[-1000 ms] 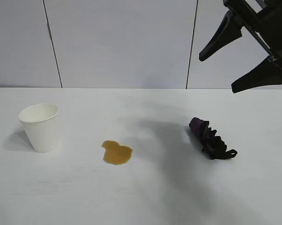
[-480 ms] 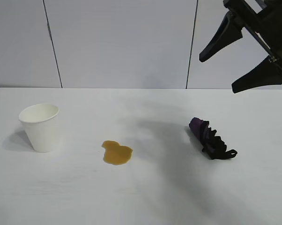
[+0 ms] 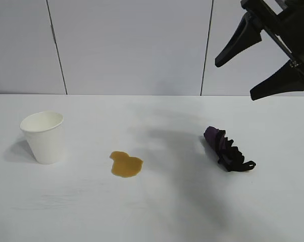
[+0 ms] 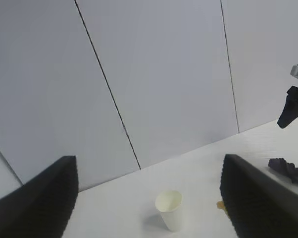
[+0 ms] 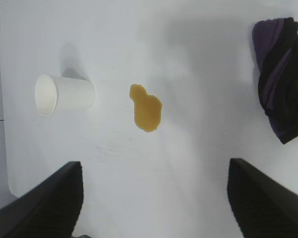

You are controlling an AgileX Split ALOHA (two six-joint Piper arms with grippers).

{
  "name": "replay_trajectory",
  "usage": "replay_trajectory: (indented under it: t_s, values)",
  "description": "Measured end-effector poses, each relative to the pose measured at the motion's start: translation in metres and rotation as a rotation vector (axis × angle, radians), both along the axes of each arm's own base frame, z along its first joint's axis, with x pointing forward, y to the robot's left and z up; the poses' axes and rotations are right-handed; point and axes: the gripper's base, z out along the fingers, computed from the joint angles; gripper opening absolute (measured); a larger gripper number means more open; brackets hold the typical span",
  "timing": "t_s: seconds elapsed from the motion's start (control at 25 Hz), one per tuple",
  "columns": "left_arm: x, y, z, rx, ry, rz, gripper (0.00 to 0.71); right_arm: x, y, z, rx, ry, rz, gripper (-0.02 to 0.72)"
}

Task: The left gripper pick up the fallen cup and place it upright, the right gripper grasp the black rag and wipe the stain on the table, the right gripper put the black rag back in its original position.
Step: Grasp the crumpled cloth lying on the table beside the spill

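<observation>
The white paper cup (image 3: 42, 137) stands upright, mouth up, at the left of the white table (image 3: 167, 212). The amber stain (image 3: 125, 164) lies mid-table. The black rag (image 3: 228, 149), with purple folds, lies bunched to its right. My right gripper (image 3: 235, 79) hangs open and empty high above the table, up and to the right of the rag. Its wrist view looks down on the cup (image 5: 65, 94), stain (image 5: 146, 107) and rag (image 5: 281, 94) past its own open gripper (image 5: 155, 168). My left gripper (image 4: 149, 161) is open and empty, raised well back from the cup (image 4: 170, 210), out of the exterior view.
A grey panelled wall (image 3: 132, 45) with vertical seams stands behind the table's far edge. In the right wrist view the table's edge (image 5: 5, 148) runs past the cup. Bare tabletop lies between the cup, stain and rag.
</observation>
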Motion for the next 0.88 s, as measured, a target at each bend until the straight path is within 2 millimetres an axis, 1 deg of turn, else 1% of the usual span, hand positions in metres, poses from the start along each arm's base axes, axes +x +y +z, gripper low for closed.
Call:
replay_trajectory:
  t_s: [0.08, 0.2, 0.36, 0.48, 0.6, 0.76, 0.88]
  values:
    - [0.004, 0.003, -0.022, -0.019, 0.035, 0.025, 0.570, 0.000, 0.000, 0.000, -0.001, 0.000, 0.000, 0.554]
    - [0.037, 0.015, -0.046, -0.087, 0.191, 0.106, 0.568, 0.000, 0.000, 0.000, -0.007, 0.000, 0.003, 0.554]
    - [0.066, 0.037, -0.079, -0.209, 0.358, 0.348, 0.563, 0.000, -0.001, -0.001, -0.014, -0.001, 0.005, 0.554]
    - [0.082, 0.050, -0.103, -0.238, 0.458, 0.484, 0.559, 0.000, -0.001, -0.001, -0.014, -0.001, 0.006, 0.554]
    - [0.093, 0.055, -0.123, -0.272, 0.536, 0.530, 0.545, 0.000, -0.001, -0.001, -0.014, -0.001, 0.006, 0.554]
    - [0.103, 0.059, -0.145, -0.281, 0.618, 0.556, 0.540, 0.000, -0.001, -0.001, -0.014, -0.001, 0.006, 0.554]
    - [0.105, 0.060, -0.146, -0.283, 0.608, 0.556, 0.540, 0.000, -0.001, -0.001, -0.014, -0.001, 0.006, 0.554]
